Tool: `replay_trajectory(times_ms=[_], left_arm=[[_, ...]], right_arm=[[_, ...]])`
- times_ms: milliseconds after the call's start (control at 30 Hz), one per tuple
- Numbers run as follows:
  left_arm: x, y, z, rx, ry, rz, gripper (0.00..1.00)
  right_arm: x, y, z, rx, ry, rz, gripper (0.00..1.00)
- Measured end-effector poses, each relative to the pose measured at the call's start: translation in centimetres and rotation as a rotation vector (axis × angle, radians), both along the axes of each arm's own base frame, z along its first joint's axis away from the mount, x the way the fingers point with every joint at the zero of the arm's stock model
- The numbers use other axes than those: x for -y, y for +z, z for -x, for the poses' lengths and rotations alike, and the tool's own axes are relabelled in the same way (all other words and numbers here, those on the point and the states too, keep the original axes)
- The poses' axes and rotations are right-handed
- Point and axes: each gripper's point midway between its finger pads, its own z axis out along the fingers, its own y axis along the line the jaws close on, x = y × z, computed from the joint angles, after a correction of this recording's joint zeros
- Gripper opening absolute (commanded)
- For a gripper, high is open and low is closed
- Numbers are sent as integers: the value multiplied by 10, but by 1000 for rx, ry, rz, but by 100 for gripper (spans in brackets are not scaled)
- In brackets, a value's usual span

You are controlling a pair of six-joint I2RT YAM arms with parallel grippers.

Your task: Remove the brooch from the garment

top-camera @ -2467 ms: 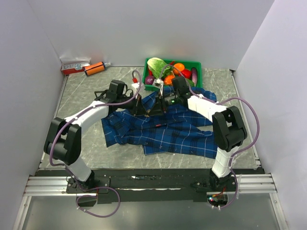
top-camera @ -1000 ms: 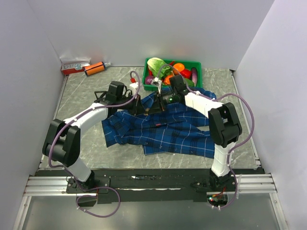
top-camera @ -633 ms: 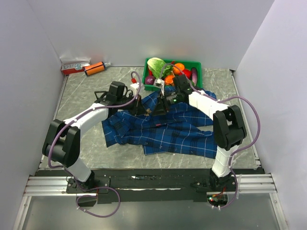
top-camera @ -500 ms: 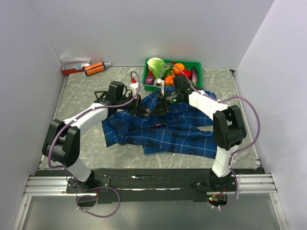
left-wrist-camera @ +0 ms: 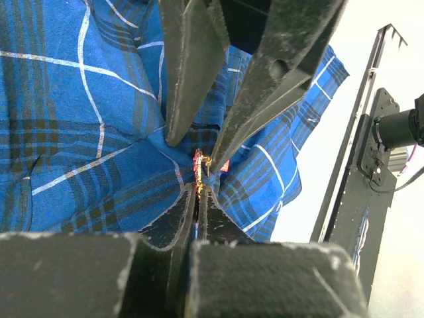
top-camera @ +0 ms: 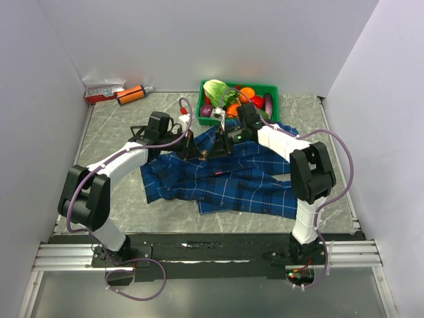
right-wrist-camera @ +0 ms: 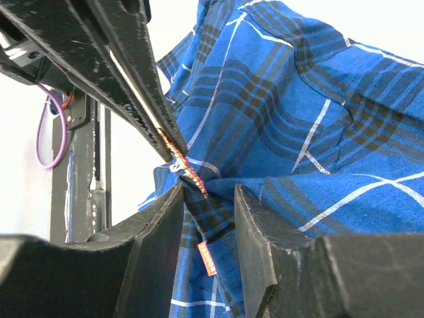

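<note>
- Sitting at the peak of a tented fold of the garment (left-wrist-camera: 79, 132), the brooch (left-wrist-camera: 201, 165) is pinched in the fully closed left gripper (left-wrist-camera: 197, 189).
- The right gripper (right-wrist-camera: 209, 193) stands half open astride that fold, holding nothing.
- Risk: with the cloth unclamped, pulling may lift the shirt too, or the tiny brooch may slip free.

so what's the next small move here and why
Probably close the right gripper on the garment: its jaws stand open astride the tented fold beside the brooch, which the shut left gripper seems to pinch. Anchoring the cloth would let the left pull the brooch free.
</note>
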Motion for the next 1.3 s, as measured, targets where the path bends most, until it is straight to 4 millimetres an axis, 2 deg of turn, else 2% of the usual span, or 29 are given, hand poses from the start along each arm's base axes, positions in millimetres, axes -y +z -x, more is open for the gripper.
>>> replay_trajectory(times_ms=[467, 1300], left_arm=[[-1, 3, 2, -6, -17, 19, 1], [-3, 0, 0, -16, -15, 22, 1]], right_arm=[[-5, 9, 0, -5, 25, -35, 43], [-11, 0, -3, -114, 24, -50, 39]])
